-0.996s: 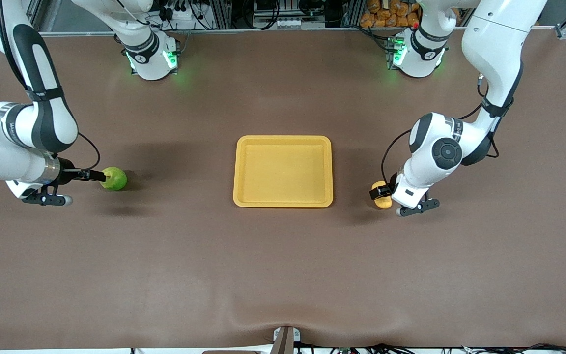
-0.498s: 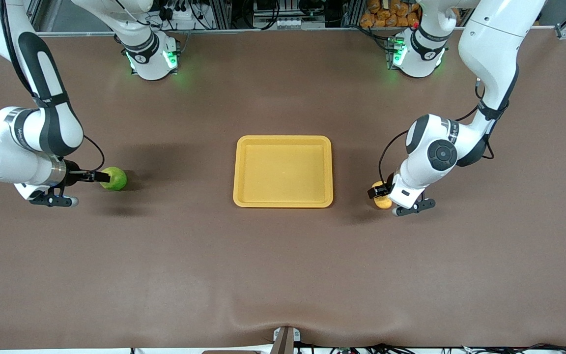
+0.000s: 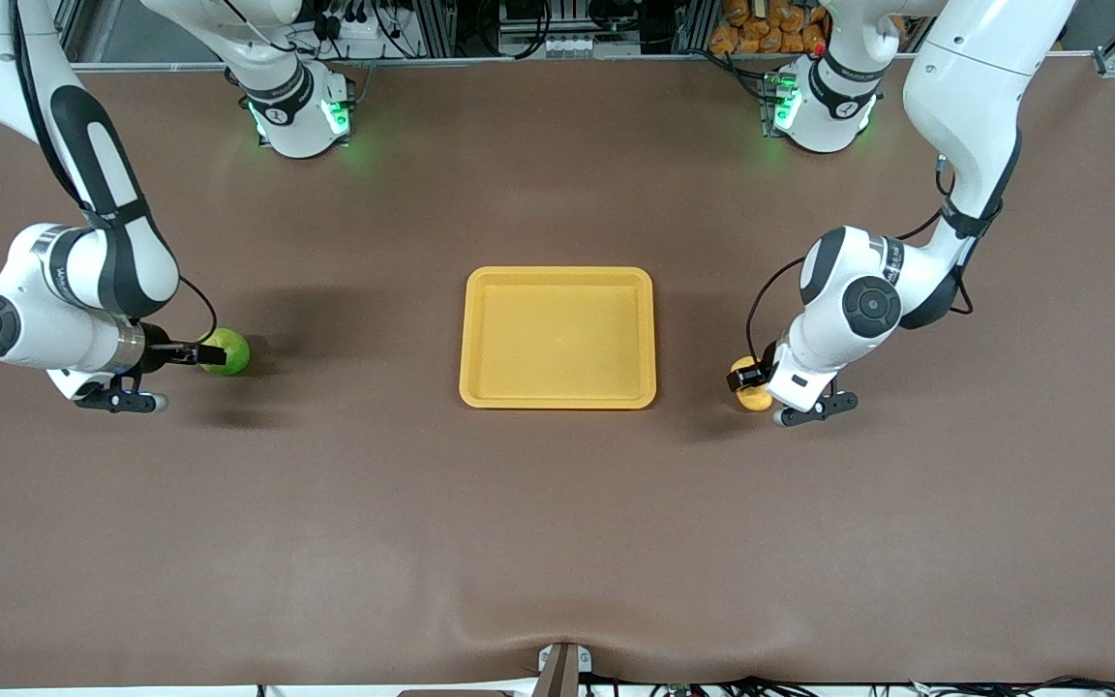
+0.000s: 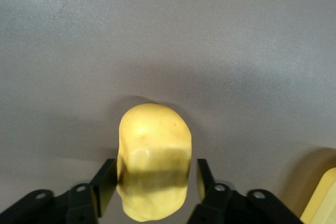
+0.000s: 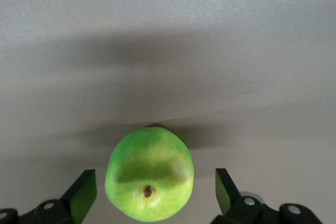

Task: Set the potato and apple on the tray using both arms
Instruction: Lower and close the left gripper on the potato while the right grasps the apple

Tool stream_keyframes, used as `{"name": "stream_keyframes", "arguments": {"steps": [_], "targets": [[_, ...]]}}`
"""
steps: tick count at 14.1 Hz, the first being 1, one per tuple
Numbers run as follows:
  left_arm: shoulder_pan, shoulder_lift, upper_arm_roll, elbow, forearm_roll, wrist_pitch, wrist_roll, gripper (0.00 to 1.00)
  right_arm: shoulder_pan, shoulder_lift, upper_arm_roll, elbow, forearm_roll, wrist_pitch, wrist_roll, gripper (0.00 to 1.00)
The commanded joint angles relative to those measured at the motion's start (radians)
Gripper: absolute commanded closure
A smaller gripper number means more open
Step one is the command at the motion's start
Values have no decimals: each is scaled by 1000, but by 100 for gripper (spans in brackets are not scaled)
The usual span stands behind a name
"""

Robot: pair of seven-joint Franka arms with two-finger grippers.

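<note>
Over the last second the right arm's elbow and wrist have been swinging in toward the apple, while the left arm has barely been shifting at the potato. The right gripper is sitting low at the apple, toward the right arm's end of the table from the tray. In the right wrist view its fingers are standing apart, one on each side of the apple with a clear gap showing at both sides; the finger bases are being cut off by the picture's edge.

The left gripper is reaching down at the potato, which is lying toward the left arm's end of the table from the tray and well apart from it. From the front, the wrist is hiding much of the potato. In the left wrist view the fingers are closing in on both sides of the potato, not yet clamped on it, and a corner of the tray is just peeking in. Whether the potato is touching the brown tabletop is hard to make out. Nothing is lying in the tray.
</note>
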Motion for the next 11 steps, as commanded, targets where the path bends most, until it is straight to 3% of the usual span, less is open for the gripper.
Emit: {"name": "stream_keyframes", "arguments": {"steps": [1, 4, 8, 11], "targets": [[-1, 8, 0, 8, -11, 12, -13, 41, -4, -4, 9, -44, 5, 58, -13, 0], [-1, 8, 0, 8, -11, 12, -13, 53, 13, 5, 9, -73, 7, 96, -11, 0], [-11, -2, -2, 11, -8, 9, -10, 87, 13, 19, 9, -83, 7, 116, -13, 0], [-66, -13, -2, 39, -4, -16, -8, 87, 7, 28, 9, -87, 7, 125, -11, 0]]}}
